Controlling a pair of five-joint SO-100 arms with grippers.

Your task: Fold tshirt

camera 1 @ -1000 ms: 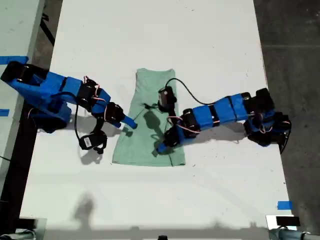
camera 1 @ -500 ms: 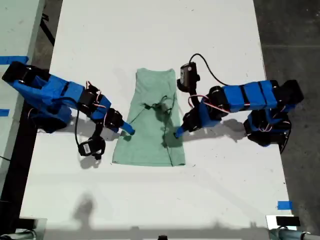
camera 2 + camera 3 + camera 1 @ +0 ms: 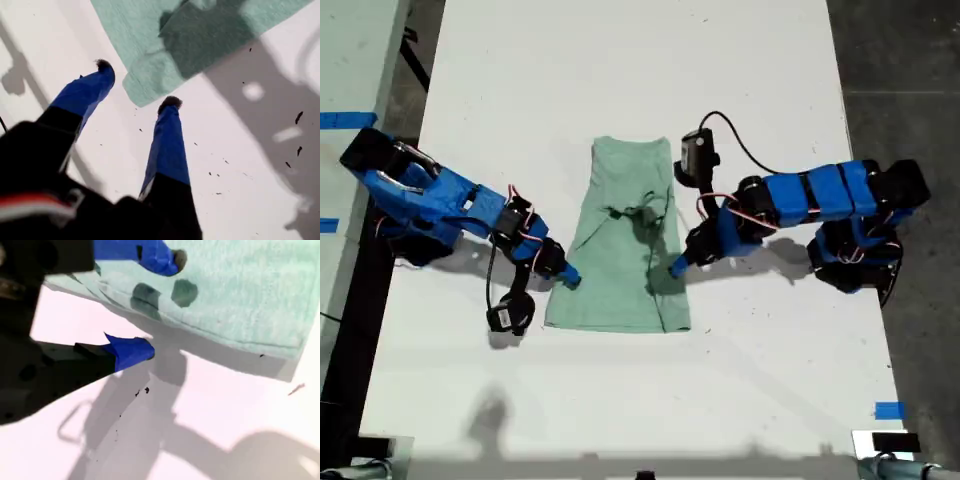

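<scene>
The tshirt [image 3: 620,295] is pale mint green and lies folded into a long narrow strip in the middle of the white table [image 3: 620,70], with a small pucker near its centre. My first gripper [image 3: 675,267] belongs to the arm on the exterior view's right. It hangs open and empty just off the strip's edge. The first wrist view shows a tshirt [image 3: 135,30] corner just beyond my first gripper [image 3: 136,84]. My second gripper [image 3: 568,275], on the exterior view's left arm, is open low at the other edge. My second gripper [image 3: 157,304] straddles that tshirt [image 3: 250,290] edge.
Blue tape [image 3: 888,410] marks the table near the exterior view's lower right. A second surface with blue tape [image 3: 340,120] adjoins at the exterior view's left. Dark floor [image 3: 910,60] runs along the exterior view's right. Each wrist camera [image 3: 695,155] trails a black cable.
The first arm has drawn back off the shirt to its edge on the exterior view's right. My second gripper slid down along the opposite edge, toward the exterior view's bottom.
</scene>
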